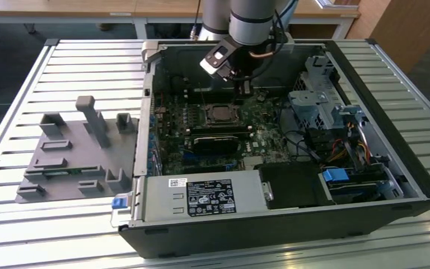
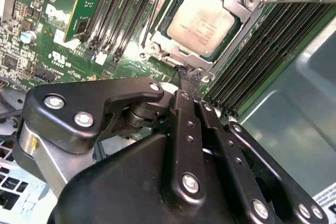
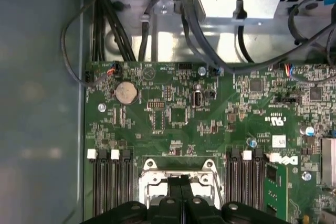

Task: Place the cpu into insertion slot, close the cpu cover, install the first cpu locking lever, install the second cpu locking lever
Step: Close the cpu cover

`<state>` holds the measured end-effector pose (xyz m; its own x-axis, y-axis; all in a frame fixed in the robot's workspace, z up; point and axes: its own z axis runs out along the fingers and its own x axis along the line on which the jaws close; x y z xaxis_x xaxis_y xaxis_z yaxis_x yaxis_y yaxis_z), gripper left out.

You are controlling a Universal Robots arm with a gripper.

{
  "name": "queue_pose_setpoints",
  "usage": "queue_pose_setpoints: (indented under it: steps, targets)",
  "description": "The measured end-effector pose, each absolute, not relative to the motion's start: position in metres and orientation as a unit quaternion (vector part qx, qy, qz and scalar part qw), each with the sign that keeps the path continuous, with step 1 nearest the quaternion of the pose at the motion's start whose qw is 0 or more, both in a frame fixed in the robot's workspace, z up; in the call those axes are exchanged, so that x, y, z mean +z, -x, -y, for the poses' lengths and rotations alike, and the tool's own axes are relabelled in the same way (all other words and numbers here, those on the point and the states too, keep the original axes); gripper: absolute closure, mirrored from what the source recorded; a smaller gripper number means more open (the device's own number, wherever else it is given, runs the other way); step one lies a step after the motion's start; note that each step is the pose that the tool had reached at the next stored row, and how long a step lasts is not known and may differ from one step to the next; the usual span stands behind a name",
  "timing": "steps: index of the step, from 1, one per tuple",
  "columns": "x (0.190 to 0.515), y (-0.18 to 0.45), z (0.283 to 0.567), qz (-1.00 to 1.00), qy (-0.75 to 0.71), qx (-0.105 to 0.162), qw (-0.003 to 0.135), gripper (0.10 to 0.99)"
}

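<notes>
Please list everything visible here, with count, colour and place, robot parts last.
cpu: one, silver-grey, seated on the green board.
cpu cover: one, dark silver, framing the cpu.
memory slots: several, black, both sides of the cpu.
coin cell: one, silver, on the board.
computer case: one, black, on the slatted table.
fixture: one, grey, exterior view's left of the case.
arm: one, grey, above the case.
gripper: one, black, jaws together, tip at the cover's edge.

Black, screw-studded gripper (image 2: pixel 187 77); grey arm (image 1: pixel 251 19)
</notes>
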<state>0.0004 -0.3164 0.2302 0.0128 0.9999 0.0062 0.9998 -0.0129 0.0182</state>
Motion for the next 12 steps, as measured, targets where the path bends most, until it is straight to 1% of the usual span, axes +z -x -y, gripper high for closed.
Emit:
queue_pose_setpoints:
  steps: [12]
  targets:
    - [0.23,0.021,0.316,-0.703,-0.712,0.009,0.004,0.98]
